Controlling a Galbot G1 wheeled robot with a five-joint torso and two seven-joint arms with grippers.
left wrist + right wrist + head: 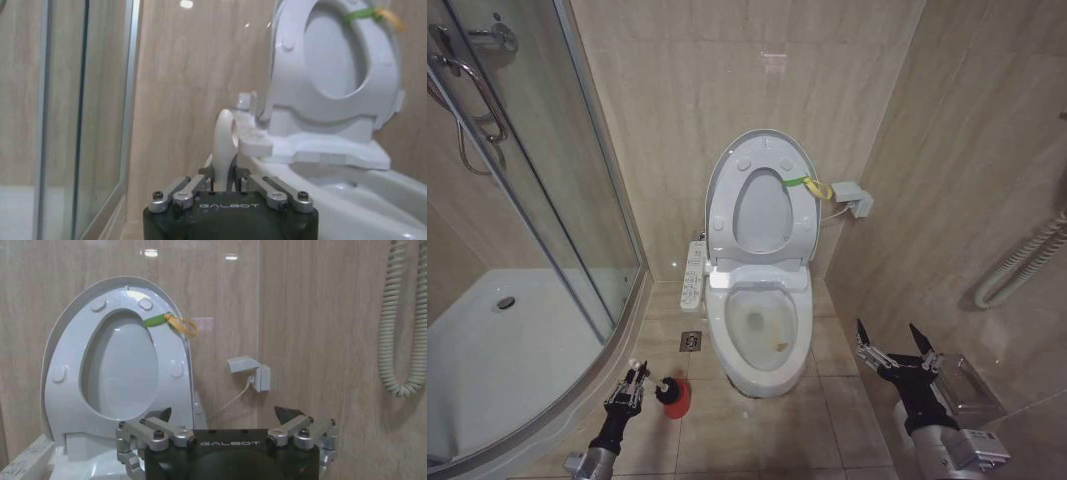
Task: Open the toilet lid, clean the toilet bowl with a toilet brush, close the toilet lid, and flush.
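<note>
The toilet brush [670, 392] bristles are visible at its red holder [674, 402]

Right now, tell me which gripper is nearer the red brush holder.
Left. The left gripper is right beside the red holder on the floor; the right gripper is across the toilet bowl.

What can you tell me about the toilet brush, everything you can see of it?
The toilet brush is held at its small round red holder on the tiled floor, at the robot's left of the toilet bowl, with dark bristles at the holder. Its thin white plastic-looking handle ends in a looped top. The left gripper has its fingers shut on the handle. The brush touches nothing else that can be seen.
</note>
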